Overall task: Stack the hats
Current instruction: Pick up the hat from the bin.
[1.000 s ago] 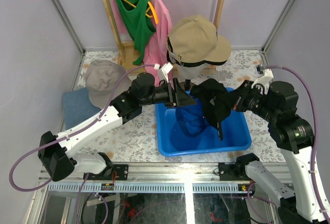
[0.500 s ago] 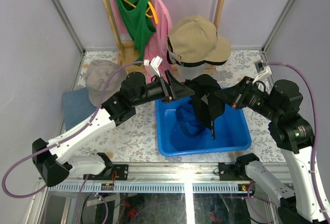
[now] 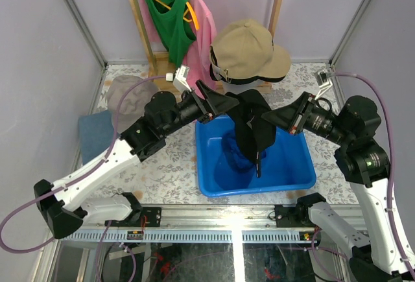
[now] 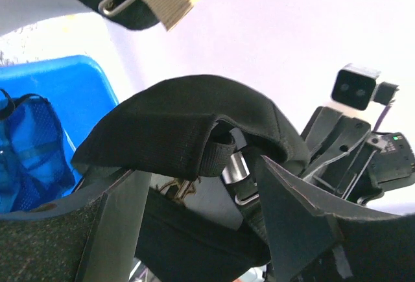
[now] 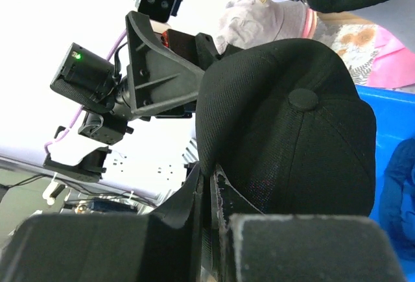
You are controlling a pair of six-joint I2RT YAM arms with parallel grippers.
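Observation:
A black baseball cap (image 3: 249,123) hangs over the blue bin (image 3: 292,178), between both grippers. My right gripper (image 3: 275,118) is shut on the cap's edge; the right wrist view shows the fabric pinched between its fingers (image 5: 209,178) under the crown (image 5: 292,133). My left gripper (image 3: 220,102) is open, its fingers spread around the cap's rear strap and buckle (image 4: 220,159). A blue cap (image 3: 233,153) lies in the bin. A khaki cap (image 3: 246,48) sits on the mannequin head. A grey-taupe bucket hat (image 3: 124,97) lies at the left.
A wooden rack (image 3: 144,29) with green and pink shirts (image 3: 172,16) stands at the back left. A blue folded cloth (image 3: 97,136) lies under the grey-taupe hat. The booth's grey walls close in on both sides.
Both grippers have risen and moved toward the back, lifting the black cap higher above the bin. The cap now hangs closer to the mannequin head.

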